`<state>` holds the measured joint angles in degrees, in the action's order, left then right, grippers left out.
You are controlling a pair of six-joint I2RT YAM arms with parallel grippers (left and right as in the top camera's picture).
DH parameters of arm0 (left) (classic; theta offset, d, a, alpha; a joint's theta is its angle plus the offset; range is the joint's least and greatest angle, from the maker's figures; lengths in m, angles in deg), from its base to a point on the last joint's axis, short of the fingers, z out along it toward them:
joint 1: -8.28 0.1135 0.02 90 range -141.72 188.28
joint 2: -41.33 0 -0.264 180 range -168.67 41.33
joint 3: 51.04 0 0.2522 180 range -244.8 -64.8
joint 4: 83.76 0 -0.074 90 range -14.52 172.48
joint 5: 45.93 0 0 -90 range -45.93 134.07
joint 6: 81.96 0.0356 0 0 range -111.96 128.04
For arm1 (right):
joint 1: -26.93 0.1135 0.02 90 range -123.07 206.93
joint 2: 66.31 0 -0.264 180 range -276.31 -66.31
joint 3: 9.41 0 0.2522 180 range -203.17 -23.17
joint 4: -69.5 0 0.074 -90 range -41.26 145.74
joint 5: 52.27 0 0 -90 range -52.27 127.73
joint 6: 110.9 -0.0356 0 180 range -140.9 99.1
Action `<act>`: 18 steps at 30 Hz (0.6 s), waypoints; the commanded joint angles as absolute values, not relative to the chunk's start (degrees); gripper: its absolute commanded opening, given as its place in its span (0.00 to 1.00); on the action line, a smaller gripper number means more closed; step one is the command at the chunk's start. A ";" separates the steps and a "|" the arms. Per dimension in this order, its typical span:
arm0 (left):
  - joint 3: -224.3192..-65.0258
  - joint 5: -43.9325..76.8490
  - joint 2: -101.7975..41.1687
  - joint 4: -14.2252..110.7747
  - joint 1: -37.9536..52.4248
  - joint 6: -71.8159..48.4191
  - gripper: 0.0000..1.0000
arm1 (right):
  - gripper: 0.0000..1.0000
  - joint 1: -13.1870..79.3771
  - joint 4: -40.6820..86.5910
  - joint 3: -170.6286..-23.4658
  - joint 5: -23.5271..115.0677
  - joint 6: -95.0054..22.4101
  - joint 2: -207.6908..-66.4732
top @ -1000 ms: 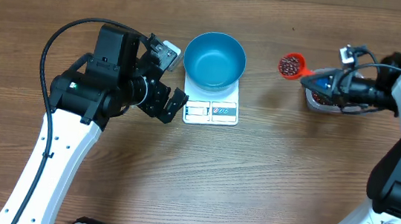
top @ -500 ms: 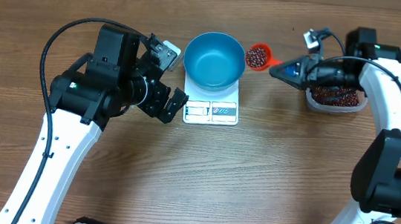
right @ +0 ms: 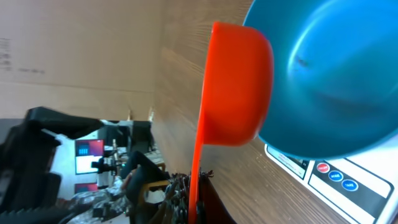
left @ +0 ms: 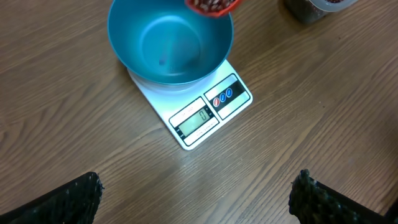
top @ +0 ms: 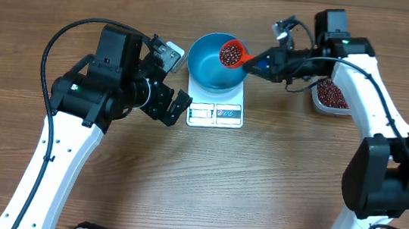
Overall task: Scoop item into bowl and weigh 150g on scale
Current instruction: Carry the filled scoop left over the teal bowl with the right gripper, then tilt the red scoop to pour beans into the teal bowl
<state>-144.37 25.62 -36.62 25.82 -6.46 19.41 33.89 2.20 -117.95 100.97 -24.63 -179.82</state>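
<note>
Pouring was in hand: the right pincer (top: 265, 62), closed on the red scoop (top: 241, 59) by its handle, held beans (top: 231, 52) over the blue bowl (top: 208, 68) on the scale (top: 216, 113), upper centre. The left pincer (top: 175, 81) gaped empty alongside. Next, tipping the scoop inward seemed called for.

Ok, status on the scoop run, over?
Left gripper open, parked beside scale. Right gripper shut on scoop, beans aboard, over bowl rim. Bowl on scale, looks empty. Nothing between scoop and bowl.
</note>
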 commanded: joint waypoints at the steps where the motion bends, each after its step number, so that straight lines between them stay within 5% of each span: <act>1: -145.20 25.20 -37.04 25.73 -6.37 20.29 1.00 | 0.04 35.36 3.43 -119.81 97.43 -28.08 -177.31; 18: -145.20 25.20 -37.04 25.73 -6.35 20.29 1.00 | 0.04 36.60 6.46 -119.81 93.01 -28.36 -177.31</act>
